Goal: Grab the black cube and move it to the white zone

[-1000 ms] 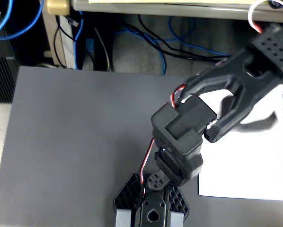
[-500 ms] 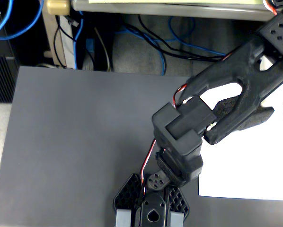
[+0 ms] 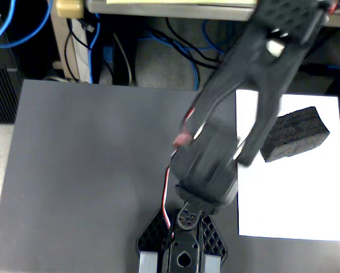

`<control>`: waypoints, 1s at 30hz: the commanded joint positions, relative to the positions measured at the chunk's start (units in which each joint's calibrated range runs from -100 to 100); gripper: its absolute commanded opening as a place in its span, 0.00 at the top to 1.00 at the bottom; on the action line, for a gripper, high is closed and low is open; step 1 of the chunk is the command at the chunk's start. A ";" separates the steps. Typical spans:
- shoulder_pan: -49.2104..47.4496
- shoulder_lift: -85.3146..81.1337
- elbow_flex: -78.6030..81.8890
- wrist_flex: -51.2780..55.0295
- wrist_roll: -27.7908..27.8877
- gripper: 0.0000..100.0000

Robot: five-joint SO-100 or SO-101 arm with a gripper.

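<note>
The black cube is a rough black foam block lying on the white zone, a white paper sheet on the right, near the sheet's far edge. Nothing holds the block. The black arm rises from its base at the bottom centre and runs up to the right, close to the camera and blurred. It passes just left of the block. Its far end reaches the top edge. I cannot make out the jaws there.
A dark grey mat covers the table to the left of the paper. Blue and black cables and a pale table leg lie beyond the mat's far edge. A red and white wire runs along the arm.
</note>
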 commanded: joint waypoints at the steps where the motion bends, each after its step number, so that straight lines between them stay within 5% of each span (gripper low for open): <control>1: -9.62 -24.67 -2.75 0.05 -4.38 0.49; 5: -14.04 -39.12 -2.66 6.14 -4.96 0.51; 11: -14.70 -39.29 15.21 1.85 -5.06 0.93; 14: -15.51 -39.37 25.18 -4.58 -7.58 0.93; 20: -34.50 -39.37 27.26 -4.67 -9.72 0.96; 26: -34.35 -41.72 27.44 -4.58 -13.65 0.99; 30: -25.52 -65.91 38.05 -5.18 -13.44 0.99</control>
